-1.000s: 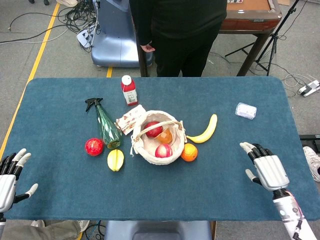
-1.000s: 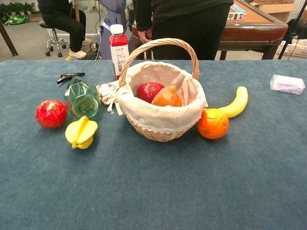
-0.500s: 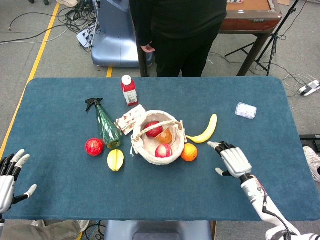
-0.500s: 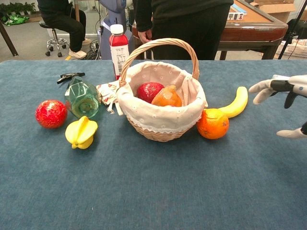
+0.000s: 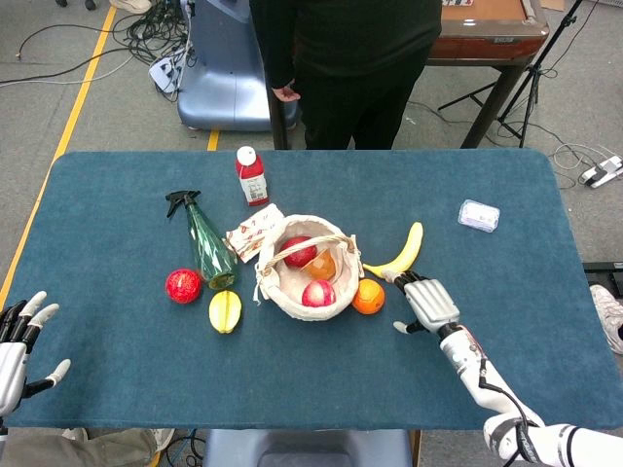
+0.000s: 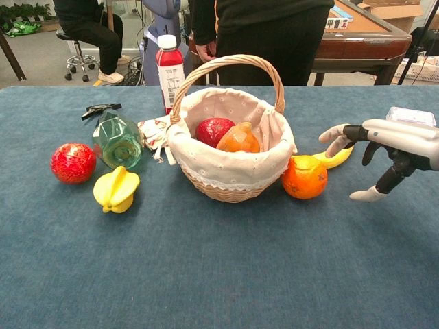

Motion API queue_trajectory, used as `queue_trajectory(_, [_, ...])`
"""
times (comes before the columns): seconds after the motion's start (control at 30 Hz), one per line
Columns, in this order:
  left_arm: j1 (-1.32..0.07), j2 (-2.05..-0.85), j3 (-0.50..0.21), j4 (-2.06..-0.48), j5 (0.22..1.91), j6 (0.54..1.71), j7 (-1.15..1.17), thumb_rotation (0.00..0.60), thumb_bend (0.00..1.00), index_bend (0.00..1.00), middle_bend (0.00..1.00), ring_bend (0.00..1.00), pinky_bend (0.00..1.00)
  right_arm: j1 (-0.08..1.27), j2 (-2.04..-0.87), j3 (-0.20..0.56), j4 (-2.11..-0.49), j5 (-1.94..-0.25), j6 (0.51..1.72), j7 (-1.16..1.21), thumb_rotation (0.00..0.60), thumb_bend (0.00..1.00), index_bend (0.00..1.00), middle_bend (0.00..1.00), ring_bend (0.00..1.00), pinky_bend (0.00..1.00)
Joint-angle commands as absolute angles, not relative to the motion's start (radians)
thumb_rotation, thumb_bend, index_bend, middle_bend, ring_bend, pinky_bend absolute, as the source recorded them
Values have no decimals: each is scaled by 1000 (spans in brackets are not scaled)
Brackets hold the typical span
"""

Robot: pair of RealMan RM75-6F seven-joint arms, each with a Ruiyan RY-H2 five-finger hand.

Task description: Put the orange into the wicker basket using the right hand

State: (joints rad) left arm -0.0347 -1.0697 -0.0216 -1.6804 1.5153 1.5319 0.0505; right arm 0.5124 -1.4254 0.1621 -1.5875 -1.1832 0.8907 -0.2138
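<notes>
The orange (image 5: 368, 297) (image 6: 304, 177) lies on the blue table against the right side of the wicker basket (image 5: 282, 289) (image 6: 230, 179). The basket is lined with white cloth and holds red and orange fruit. My right hand (image 5: 426, 302) (image 6: 387, 151) hovers open just to the right of the orange, fingers spread toward it, not touching it. My left hand (image 5: 19, 341) hovers open at the table's near left corner, seen only in the head view.
A banana (image 5: 400, 255) lies behind the orange, close to my right hand. A starfruit (image 5: 225, 310), red fruit (image 5: 183, 285), spray bottle (image 5: 208, 243), snack packet (image 5: 253, 230) and red drink bottle (image 5: 252, 175) sit left of the basket. A small plastic box (image 5: 478, 215) is far right. A person stands behind the table.
My right hand has moved leftward from the table's right side to close beside the orange, still open. The left hand has stayed put.
</notes>
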Motion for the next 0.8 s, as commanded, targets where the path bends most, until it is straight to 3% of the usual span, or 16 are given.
queue_trajectory(0.03, [-35, -1069, -22, -1681, 1515, 1531, 51, 600, 246, 190, 0, 0, 40, 528, -1447, 167, -1573, -1167, 878, -203, 600, 147, 143, 229, 141, 333])
queue_trajectory(0.3, [-35, -1067, -21, -1679, 1513, 1527, 47, 600, 246, 190, 0, 0, 40, 566, -1510, 179, -1523, -1115, 863, -190, 600, 146, 183, 238, 141, 333])
queue_trajectory(0.67, [-31, -1064, -22, -1670, 1505, 1527, 32, 600, 246, 208, 0, 0, 40, 588, -1577, 174, -1457, -1103, 890, -188, 600, 207, 365, 348, 212, 337])
queue_trajectory(0.8, [-29, -1062, -23, -1668, 1508, 1533, 24, 600, 246, 211, 0, 0, 40, 575, -1556, 156, -1477, -1143, 912, -165, 600, 228, 385, 363, 222, 343])
